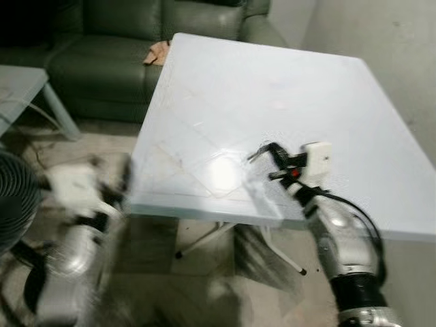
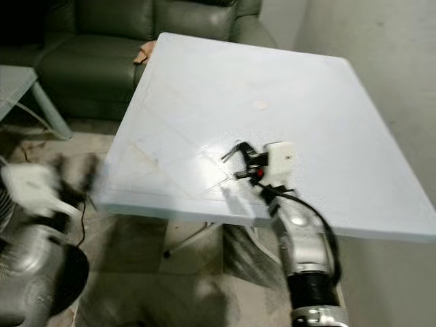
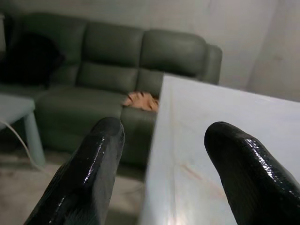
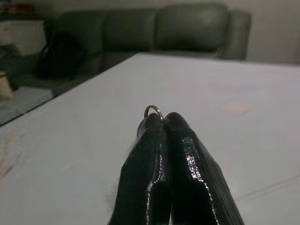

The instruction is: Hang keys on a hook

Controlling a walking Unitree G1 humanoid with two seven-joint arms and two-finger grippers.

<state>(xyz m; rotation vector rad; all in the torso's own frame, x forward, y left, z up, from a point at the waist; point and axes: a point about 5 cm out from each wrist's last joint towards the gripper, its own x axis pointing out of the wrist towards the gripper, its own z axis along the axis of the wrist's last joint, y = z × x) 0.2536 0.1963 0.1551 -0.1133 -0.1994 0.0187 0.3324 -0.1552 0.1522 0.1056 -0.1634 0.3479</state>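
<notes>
My right gripper [image 1: 262, 151] hovers low over the near part of the white table [image 1: 272, 82]. Its black fingers [image 4: 183, 154] are pressed together, and a small metal key ring [image 4: 153, 110] sticks out from between the tips. The rest of the keys is hidden by the fingers. My left gripper [image 3: 161, 136] is open with nothing between its fingers. It points at the table's left edge and the sofa. The left arm [image 1: 75, 197] is blurred, below and left of the table's near left corner.
A dark green sofa [image 1: 102, 61] stands behind the table with an orange cloth [image 1: 157, 53] on its seat. At the far left are a small pale side table [image 1: 20, 82] and a black fan [image 1: 13, 204]. A grey wall [image 1: 395, 54] runs along the right.
</notes>
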